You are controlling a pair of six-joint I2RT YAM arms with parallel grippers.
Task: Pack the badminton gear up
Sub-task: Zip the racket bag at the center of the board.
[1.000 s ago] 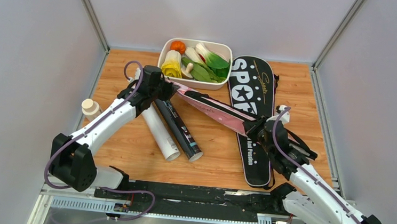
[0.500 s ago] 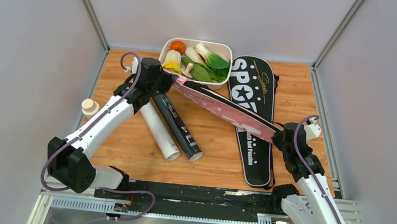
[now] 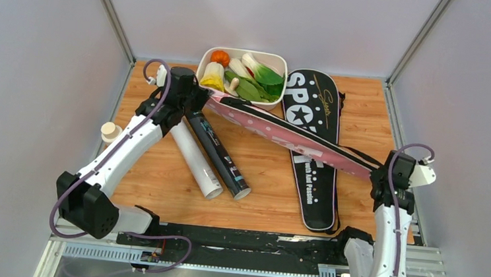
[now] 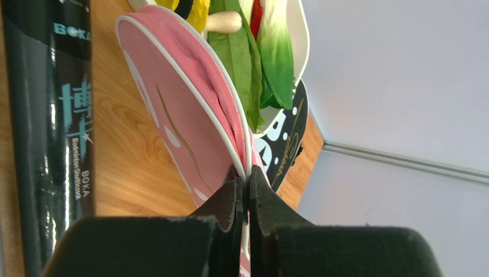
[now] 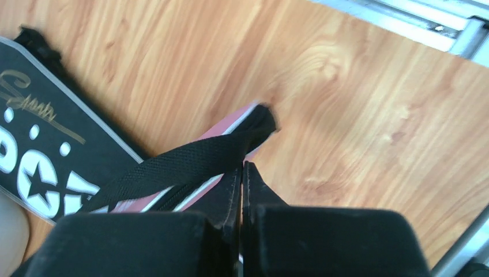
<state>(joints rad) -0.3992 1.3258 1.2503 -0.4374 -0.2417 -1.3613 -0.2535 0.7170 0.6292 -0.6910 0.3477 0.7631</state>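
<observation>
As seen from the top, my left gripper (image 3: 198, 99) and right gripper (image 3: 378, 174) each clamp one end of the pink cover (image 3: 283, 133). It stretches diagonally between them, left end near the tray (image 3: 276, 57), right end near the table's (image 3: 272, 190) right edge. It crosses over the black cover (image 3: 312, 97), which lies flat. White tube (image 3: 196, 160) and black tube (image 3: 223, 158) lie side by side, touching, just below my left gripper. Bottle (image 3: 109, 131) stands at the far left, beside my left arm.

Left wrist: my left gripper (image 4: 242, 176) is clenched, both fingers pinching the white-trimmed edge of the pink cover (image 4: 184, 115). The cover runs away from the fingertips, off the wood. Black tube (image 4: 52, 115) lies along the left edge of the view. Tray (image 4: 304, 40) with greens sits just beyond the cover, black cover (image 4: 282, 156) peeks out behind.

Right wrist: my right gripper (image 5: 242, 167) is clenched on the narrow end of the pink cover (image 5: 228, 124), with its black strap (image 5: 184, 164) running right at the fingertips. Whether the pads bite strap or fabric, can't tell. Black cover (image 5: 40, 144) is left of the grip, on the table (image 5: 346, 115).
</observation>
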